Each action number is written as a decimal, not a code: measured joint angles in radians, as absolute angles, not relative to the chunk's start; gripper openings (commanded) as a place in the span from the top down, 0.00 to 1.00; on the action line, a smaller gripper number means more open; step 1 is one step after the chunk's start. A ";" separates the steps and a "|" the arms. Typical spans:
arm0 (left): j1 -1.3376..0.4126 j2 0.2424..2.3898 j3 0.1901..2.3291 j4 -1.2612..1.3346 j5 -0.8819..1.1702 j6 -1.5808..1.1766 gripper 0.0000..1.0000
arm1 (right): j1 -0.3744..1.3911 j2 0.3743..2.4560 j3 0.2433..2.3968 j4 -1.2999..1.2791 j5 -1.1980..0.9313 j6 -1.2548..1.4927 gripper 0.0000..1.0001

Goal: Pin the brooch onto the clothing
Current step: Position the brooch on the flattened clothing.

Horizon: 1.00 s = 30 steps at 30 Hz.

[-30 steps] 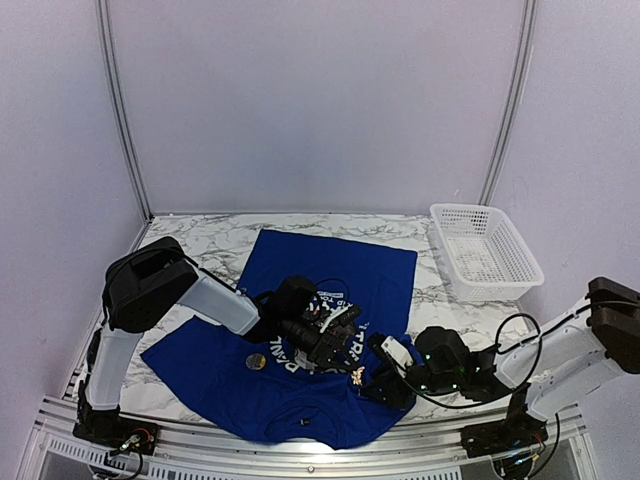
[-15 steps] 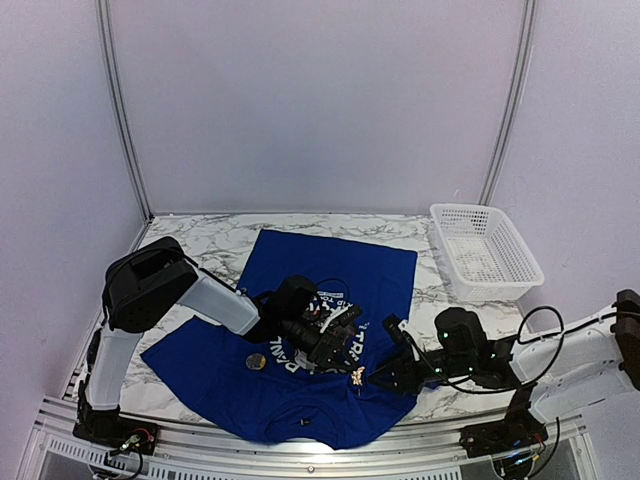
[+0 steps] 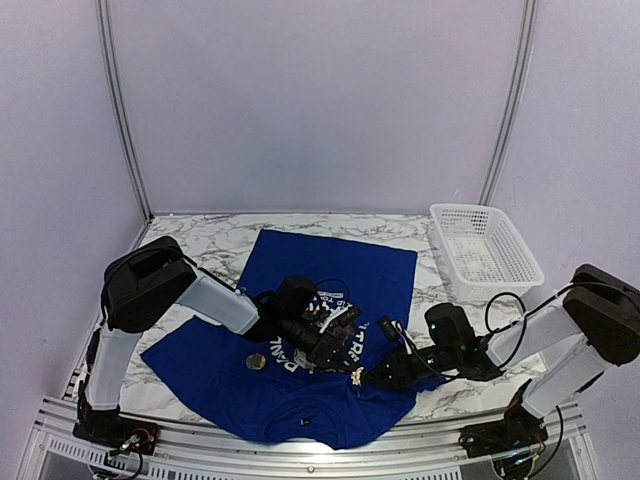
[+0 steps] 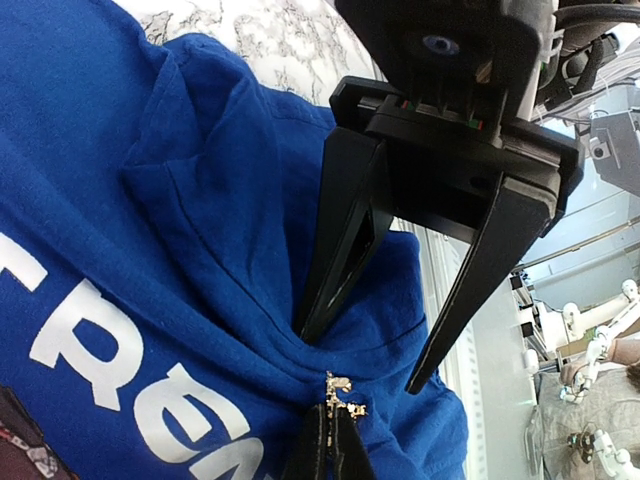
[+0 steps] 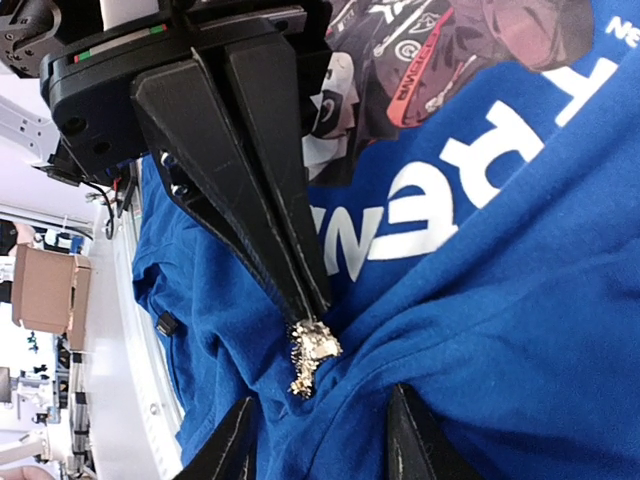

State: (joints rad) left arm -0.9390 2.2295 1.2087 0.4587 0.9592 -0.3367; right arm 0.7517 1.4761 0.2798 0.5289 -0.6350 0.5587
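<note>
The royal-blue T-shirt [image 3: 340, 262] lies flat on the marble table, its white lettering and panda print under the left arm. My left gripper [image 3: 346, 358] is shut on a small gold brooch [image 3: 356, 376] and holds it against a bunched fold of the shirt near the collar. In the left wrist view the brooch [image 4: 340, 393] sticks out of the shut left gripper [image 4: 335, 428] onto the cloth [image 4: 150, 250]. My right gripper [image 3: 373, 378] is open, and its two fingers press into the fold either side of the brooch [image 5: 313, 350]. The right gripper [image 5: 320, 396] holds nothing.
A small round gold object [image 3: 256, 361] lies on the shirt to the left of the left gripper. A white slatted basket [image 3: 486, 250] stands at the back right. The table's front rail runs just below the shirt's collar.
The right arm has swung and its open gripper has turned beside the brooch and the fold. The left arm and the brooch have stayed put.
</note>
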 measured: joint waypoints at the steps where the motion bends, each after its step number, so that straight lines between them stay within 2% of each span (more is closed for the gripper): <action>1: -0.939 2.228 1.209 0.456 0.958 -0.337 1.00 | 0.751 1.485 0.280 0.541 -0.641 0.564 0.65; 12: -0.939 2.209 1.209 0.436 0.950 -0.350 1.00 | 0.749 1.548 0.297 0.621 -0.679 0.595 0.69; 26: -0.944 2.208 1.215 0.439 0.965 -0.405 1.00 | 0.748 1.618 0.297 0.721 -0.734 0.629 0.82; 30: -0.945 2.208 1.215 0.441 0.969 -0.411 1.00 | 0.748 1.631 0.297 0.750 -0.748 0.645 0.89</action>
State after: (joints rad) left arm -0.9447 2.2078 1.2152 0.4412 0.9688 -0.4107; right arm 0.7479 1.6310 0.2970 0.7502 -0.7475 0.6445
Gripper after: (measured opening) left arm 0.006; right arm 0.159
